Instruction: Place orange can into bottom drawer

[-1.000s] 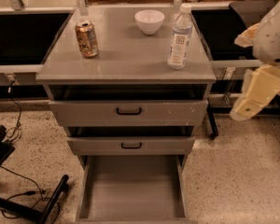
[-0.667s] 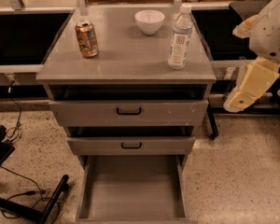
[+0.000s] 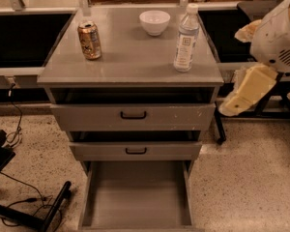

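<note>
The orange can (image 3: 89, 40) stands upright on the back left of the grey cabinet top (image 3: 130, 64). The bottom drawer (image 3: 135, 197) is pulled out below, and its plain grey floor holds nothing. My gripper (image 3: 232, 106) hangs at the right of the cabinet, beside its right edge well above the height of its top. It holds nothing and is far from the can.
A clear water bottle (image 3: 186, 37) stands on the top at the right and a white bowl (image 3: 154, 22) at the back middle. Two shallower drawers with black handles (image 3: 133, 115) sit slightly open above the bottom one. Black cables and a stand leg (image 3: 53, 209) lie on the floor at the left.
My gripper and arm have moved a little to the left, closer to the cabinet's right side. The can, bottle, bowl and drawers have not moved.
</note>
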